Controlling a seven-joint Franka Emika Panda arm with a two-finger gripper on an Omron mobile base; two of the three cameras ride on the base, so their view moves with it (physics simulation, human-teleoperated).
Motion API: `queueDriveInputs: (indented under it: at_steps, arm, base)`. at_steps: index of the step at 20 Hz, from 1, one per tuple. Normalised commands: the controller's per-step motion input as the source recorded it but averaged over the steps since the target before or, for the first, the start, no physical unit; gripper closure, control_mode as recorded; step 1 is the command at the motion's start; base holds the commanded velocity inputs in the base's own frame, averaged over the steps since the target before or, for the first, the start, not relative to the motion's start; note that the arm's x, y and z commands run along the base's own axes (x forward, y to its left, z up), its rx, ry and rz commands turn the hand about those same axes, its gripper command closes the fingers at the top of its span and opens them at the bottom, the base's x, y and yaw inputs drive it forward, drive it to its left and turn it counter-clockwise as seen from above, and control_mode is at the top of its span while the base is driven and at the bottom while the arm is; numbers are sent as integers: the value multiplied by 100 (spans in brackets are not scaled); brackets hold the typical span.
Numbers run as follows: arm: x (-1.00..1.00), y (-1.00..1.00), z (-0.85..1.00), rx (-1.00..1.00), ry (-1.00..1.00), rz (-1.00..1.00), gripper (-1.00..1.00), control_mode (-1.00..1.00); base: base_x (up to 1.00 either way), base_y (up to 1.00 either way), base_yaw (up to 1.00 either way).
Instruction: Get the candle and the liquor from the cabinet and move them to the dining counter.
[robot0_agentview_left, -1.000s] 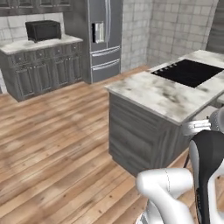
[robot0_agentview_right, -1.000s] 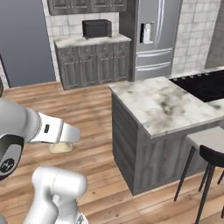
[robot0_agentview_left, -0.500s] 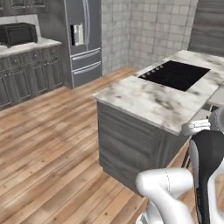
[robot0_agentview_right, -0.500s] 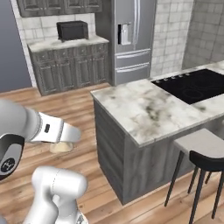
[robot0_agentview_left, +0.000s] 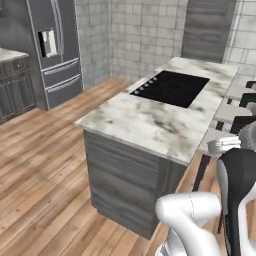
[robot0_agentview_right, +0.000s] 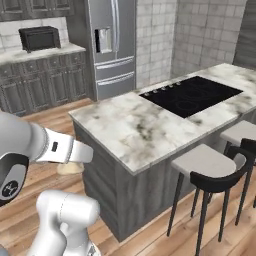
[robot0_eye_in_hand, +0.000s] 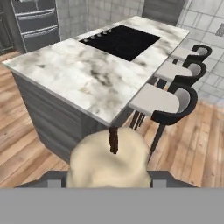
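Fingers (robot0_eye_in_hand: 108, 177) clamped round the candle (robot0_eye_in_hand: 109, 159), its dark wick up, beige body hiding my tips | arm folded low beside base, candle (robot0_agentview_right: 70, 168) carried above wood floor (robot0_agentview_left: 45, 165) short of the surface's near corner | dining counter (robot0_agentview_right: 135, 127) marble, black cooktop (robot0_agentview_right: 192, 94) toward far end | three stools (robot0_eye_in_hand: 168, 103) along its right edge

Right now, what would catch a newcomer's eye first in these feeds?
The dining counter, a long marble island with a black cooktop, stands just ahead. In the hand view the beige candle bulks large at the claw, wick up. Black-backed stools line the island's right side.
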Motion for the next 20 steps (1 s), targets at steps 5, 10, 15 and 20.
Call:
queueDriveInputs:
  at_steps: [5, 10, 15, 20]
  arm:
    - [0, 0, 0, 0, 0, 0, 100, 100]
    - [0, 0, 0, 0, 0, 0, 100, 100]
    - [0, 0, 0, 0, 0, 0, 100, 100]
    - [0, 0, 0, 0, 0, 0, 100, 100]
  base:
    - [68, -1, -32]
    - [71, 0, -29]
    - [72, 0, -26]
    - [66, 2, -22]
